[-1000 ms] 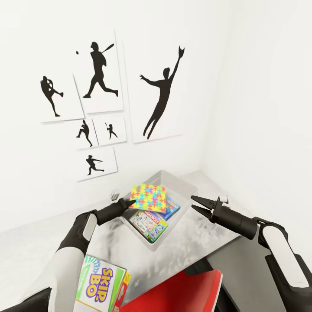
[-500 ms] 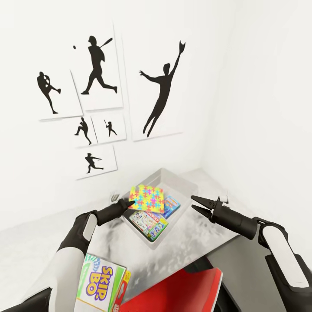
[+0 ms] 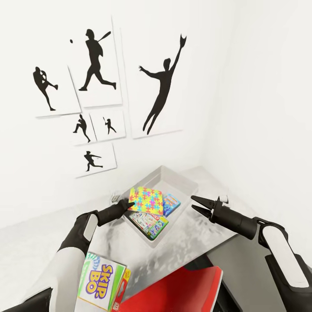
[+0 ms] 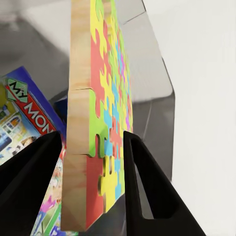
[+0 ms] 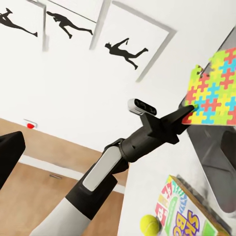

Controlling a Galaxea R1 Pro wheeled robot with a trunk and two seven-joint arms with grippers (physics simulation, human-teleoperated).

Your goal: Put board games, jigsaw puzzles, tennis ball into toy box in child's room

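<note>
My table [image 3: 203,242] runs pale grey-white along the white wall into the corner. On it, toward the corner, sits the toy box [image 3: 184,180], a shallow pale grey bin set at an angle to the table's edge. Nearer to me, the Skip-Bo game [image 3: 99,279] lies flat on the tabletop, well apart from the box. From my right wrist I see the tennis ball [image 5: 150,224] resting on the table just beside that carton's corner.

A thin square jigsaw puzzle [image 3: 147,200] in yellow, pink and blue sits clamped by one corner in the left pincer [image 3: 131,203], above the shallow grey toy box [image 3: 185,184].
</note>
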